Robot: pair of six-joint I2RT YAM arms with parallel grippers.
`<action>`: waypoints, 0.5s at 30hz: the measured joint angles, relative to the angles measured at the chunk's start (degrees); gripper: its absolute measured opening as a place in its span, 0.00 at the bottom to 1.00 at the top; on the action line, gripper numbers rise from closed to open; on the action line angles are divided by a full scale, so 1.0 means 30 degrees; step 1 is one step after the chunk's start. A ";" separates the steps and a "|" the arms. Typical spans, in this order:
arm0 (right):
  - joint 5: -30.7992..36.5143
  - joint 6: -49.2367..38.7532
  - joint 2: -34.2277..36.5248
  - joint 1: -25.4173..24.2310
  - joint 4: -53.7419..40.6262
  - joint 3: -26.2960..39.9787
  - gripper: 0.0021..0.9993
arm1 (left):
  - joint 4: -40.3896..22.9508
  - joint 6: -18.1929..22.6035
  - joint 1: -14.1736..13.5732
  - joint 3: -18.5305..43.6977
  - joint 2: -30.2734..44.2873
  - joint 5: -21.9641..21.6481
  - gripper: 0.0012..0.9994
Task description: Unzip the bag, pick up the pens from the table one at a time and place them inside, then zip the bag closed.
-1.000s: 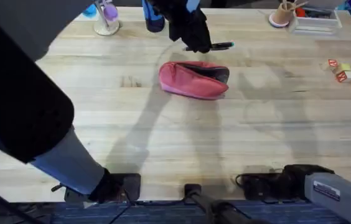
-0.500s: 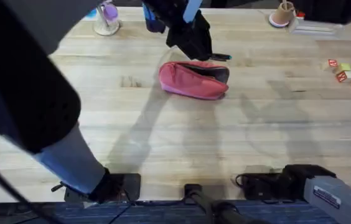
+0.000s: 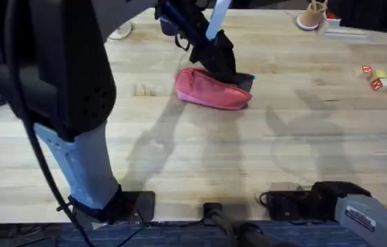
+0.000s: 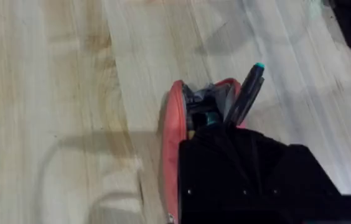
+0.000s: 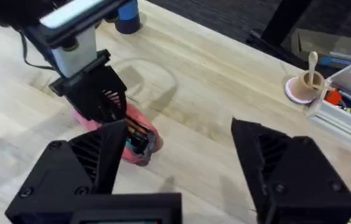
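1. The tabletop [image 3: 200, 158] is carrying the same things as a second ago, with the bag lying in the same spot on its far middle part.
2. The left gripper [image 3: 224, 63] has come down from just beyond the bag to sit right over its open top edge.
3. The right gripper [image 5: 182, 168] is hanging well back from the bag, near its own base, with its fingers [image 5: 287, 168] spread wide apart.
4. The bag [image 3: 210, 89] is lying on its side, unzipped, its grey lining showing in the left wrist view.
5. The pen [image 4: 245, 94], held level beyond the bag a second ago, is now being poked into the opening, and its teal-tipped end is sticking out past the rim. The left fingers are clamped on it, so far as the dark gripper body lets one tell.
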 joint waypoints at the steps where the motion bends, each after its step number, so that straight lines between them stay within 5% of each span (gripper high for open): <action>1: 0.0000 0.0005 0.0003 0.0000 -0.0007 -0.0007 1.00 | -0.0022 0.0007 -0.0005 0.0000 0.0131 0.0060 0.04; 7: 0.0000 -0.0003 0.0003 0.0000 0.0000 -0.0001 1.00 | -0.0494 -0.0213 -0.0041 0.0007 0.0801 0.0258 0.04; 15: 0.0000 -0.0003 0.0406 0.0000 0.0012 -0.0003 1.00 | -0.0455 -0.2882 -0.0034 0.0007 0.0860 0.0338 0.04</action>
